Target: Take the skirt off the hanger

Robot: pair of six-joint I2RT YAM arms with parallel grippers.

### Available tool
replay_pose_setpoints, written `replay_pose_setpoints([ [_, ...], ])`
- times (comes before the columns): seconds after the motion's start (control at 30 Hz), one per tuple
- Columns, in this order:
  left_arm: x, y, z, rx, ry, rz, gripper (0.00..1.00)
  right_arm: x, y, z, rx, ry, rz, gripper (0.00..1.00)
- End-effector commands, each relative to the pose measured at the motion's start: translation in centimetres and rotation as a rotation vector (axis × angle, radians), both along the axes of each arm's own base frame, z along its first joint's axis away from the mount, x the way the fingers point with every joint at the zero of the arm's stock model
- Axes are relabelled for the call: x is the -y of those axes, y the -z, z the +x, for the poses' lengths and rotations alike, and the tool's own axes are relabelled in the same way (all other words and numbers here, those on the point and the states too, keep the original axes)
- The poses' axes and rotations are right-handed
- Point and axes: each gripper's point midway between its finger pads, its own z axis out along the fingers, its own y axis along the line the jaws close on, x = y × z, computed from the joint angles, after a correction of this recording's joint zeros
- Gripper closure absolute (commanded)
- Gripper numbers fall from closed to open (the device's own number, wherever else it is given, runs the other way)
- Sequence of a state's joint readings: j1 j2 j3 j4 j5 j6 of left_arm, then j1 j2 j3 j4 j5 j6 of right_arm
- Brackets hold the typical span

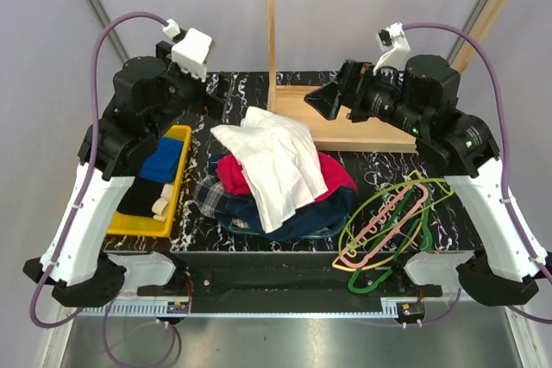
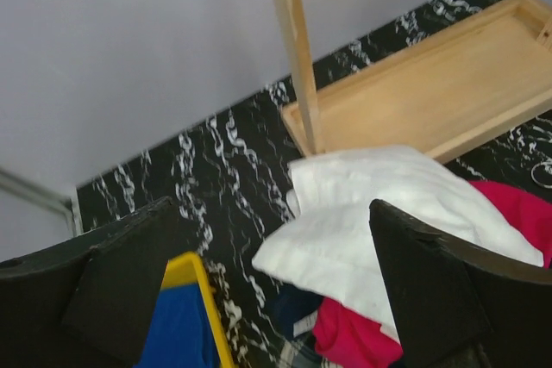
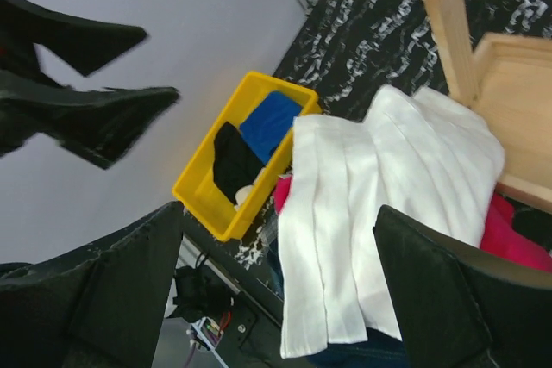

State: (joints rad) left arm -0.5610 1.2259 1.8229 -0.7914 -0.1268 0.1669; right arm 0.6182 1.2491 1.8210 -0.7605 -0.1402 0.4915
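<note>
The tartan skirt (image 1: pixel 210 193) lies at the left lower edge of a clothes pile in the middle of the table, mostly covered by a red garment (image 1: pixel 235 171) and a white pleated garment (image 1: pixel 276 161). A scrap of its check shows in the left wrist view (image 2: pixel 302 352). I cannot make out the pale yellow hanger; it is hidden in the pile or out of view. My left gripper (image 1: pixel 217 90) (image 2: pixel 272 213) is open and empty, raised behind the pile's left. My right gripper (image 1: pixel 321 101) (image 3: pixel 278 213) is open and empty, raised behind the pile's right.
A yellow bin (image 1: pixel 177 200) with blue and black cloth stands at the left. A wooden rack (image 1: pixel 345 131) stands at the back. A green hanger (image 1: pixel 366 204) and a pink hanger (image 1: pixel 388 221) lie at the front right. Navy denim (image 1: pixel 315 213) lies under the pile.
</note>
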Motion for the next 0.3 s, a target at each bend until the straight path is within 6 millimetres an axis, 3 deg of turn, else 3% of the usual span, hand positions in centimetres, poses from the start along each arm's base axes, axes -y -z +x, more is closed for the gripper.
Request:
replay_pose_setpoints([
  [0.0,-0.5,2.3,-1.2,-0.169,-0.001,-0.119,0.01,-1.3,-6.0,-2.0,0.166,-0.131,0.097,0.0],
  [0.1,-1.3,2.8,-1.3,-0.181,-0.011,-0.123,0.01,-0.9,-7.1,-1.6,0.121,-0.076,0.157,0.0],
  [0.27,-1.7,2.8,-1.4,-0.201,-0.032,-0.172,0.01,-1.2,-6.6,-1.3,0.077,-0.072,0.158,0.0],
])
